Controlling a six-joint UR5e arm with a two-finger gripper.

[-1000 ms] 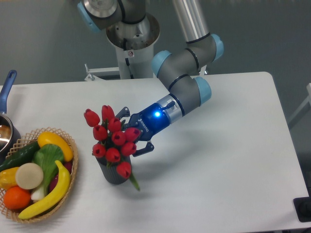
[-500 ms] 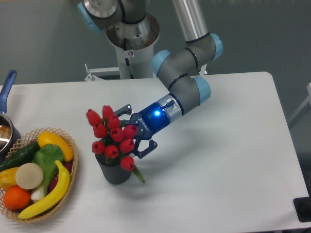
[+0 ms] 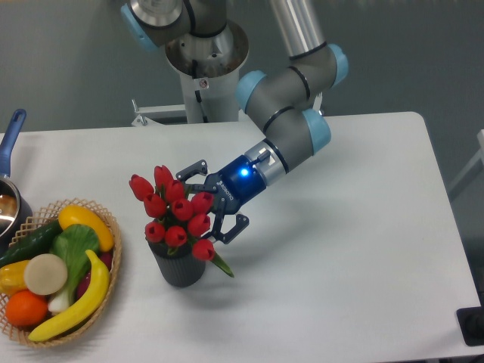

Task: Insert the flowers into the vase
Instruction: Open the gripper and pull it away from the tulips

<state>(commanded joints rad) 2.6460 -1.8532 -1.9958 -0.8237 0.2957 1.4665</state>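
At the far left edge of the white surface [image 3: 340,249], the rim of a pot [image 3: 9,206] with a blue handle pokes into view; what it holds cannot be made out. Just beside it, a woven basket [image 3: 113,261] is heaped with a banana, a cucumber, an orange, leafy greens and other produce, playing no part in the job at hand.

Toward the middle stands the vase [image 3: 177,266], dark grey and upright, near the basket but apart from it. The flowers [image 3: 175,212], a bunch of red tulip buds, sit over its mouth with their stems hidden below the rim, apparently already inside; the buds spread wider than the vase and lean up and to the left, and one green leaf hangs out over the right side of the rim. The bunch looks seated, so the insertion appears nearly finished, with only the retreat left.

To the right, the tool [image 3: 214,206] reaches in low from the arm [image 3: 291,128], its two dark fingers splayed apart on either side of the buds' right flank, pinching nothing that can be seen. That low, angled approach likely served to feed the stems in from the side, clear of the basket. A careless pull-back could snag the buds or tip the vase.
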